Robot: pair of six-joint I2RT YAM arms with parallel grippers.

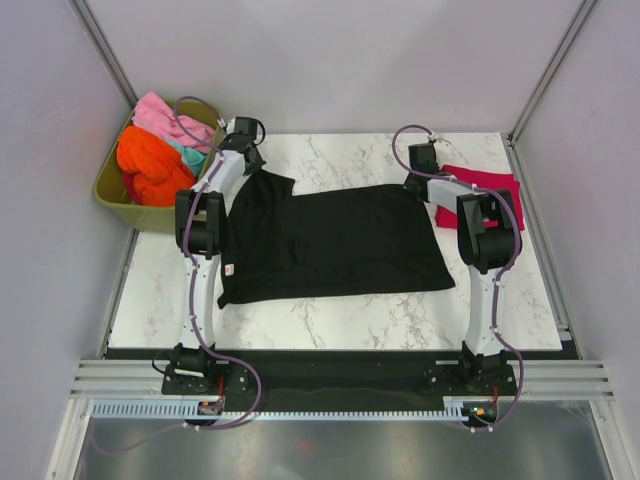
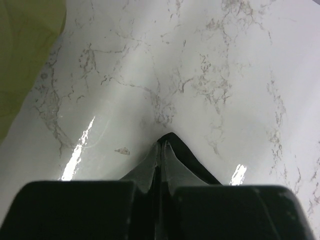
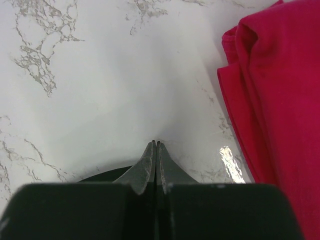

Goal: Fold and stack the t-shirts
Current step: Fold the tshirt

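A black t-shirt (image 1: 330,240) lies spread flat in the middle of the marble table. My left gripper (image 1: 252,160) is at its far left corner. In the left wrist view it (image 2: 161,144) is shut on the black t-shirt's sleeve (image 2: 200,167), which pokes out past the tips. My right gripper (image 1: 418,180) is at the far right corner, shut (image 3: 156,142), with black cloth (image 3: 102,175) running in under its left finger. A folded crimson t-shirt (image 1: 490,185) (image 3: 280,100) lies just right of it.
An olive-green tub (image 1: 115,200) (image 2: 25,60) stands on the table's far left corner. It holds an orange shirt (image 1: 150,165), a pink one (image 1: 160,115) and a teal one (image 1: 193,158). Grey walls close in both sides and the back.
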